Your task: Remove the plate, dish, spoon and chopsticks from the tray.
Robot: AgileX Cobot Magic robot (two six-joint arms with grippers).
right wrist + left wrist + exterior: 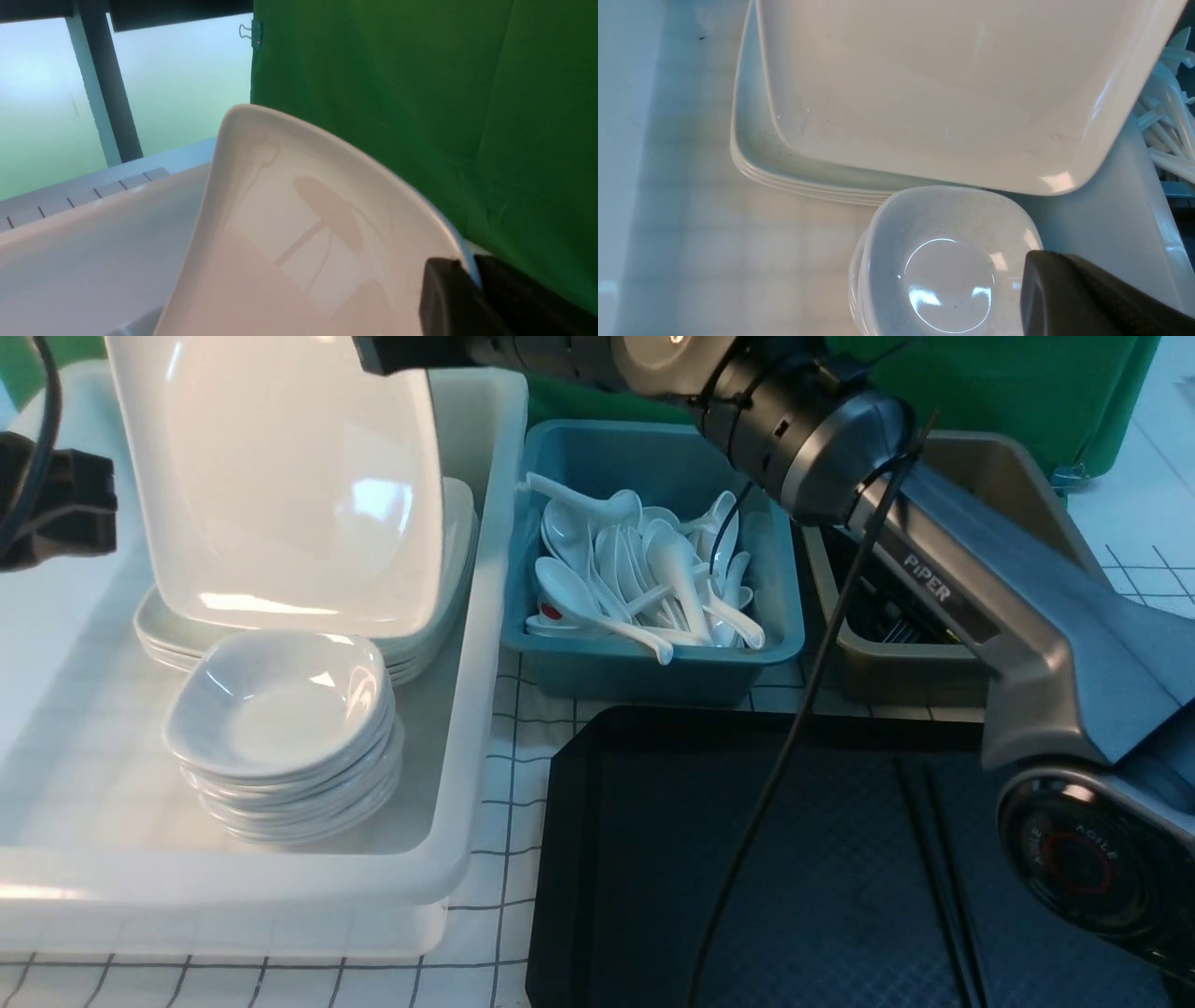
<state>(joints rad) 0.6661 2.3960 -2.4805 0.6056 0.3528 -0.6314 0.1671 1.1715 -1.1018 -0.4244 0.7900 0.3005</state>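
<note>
Green cloth (990, 383) backs a gridded surface (509, 747). Front view: the right arm (934, 569) reaches across, holding the plate (280, 476) steeply tilted over a plate stack (448, 607) in the white tub (467, 756), behind stacked dishes (280, 728). Chopsticks (938, 859) lie on the tray (747, 859); spoons (644, 569) fill a blue tub (653, 677). Left wrist view: the left gripper (1092, 298) shows both fingers, shut together. Right wrist view: the right gripper (469, 280) is clamped on the plate's rim.

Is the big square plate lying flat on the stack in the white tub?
No, the plate hangs steeply tilted over the stack, clamped in the right gripper.
</note>
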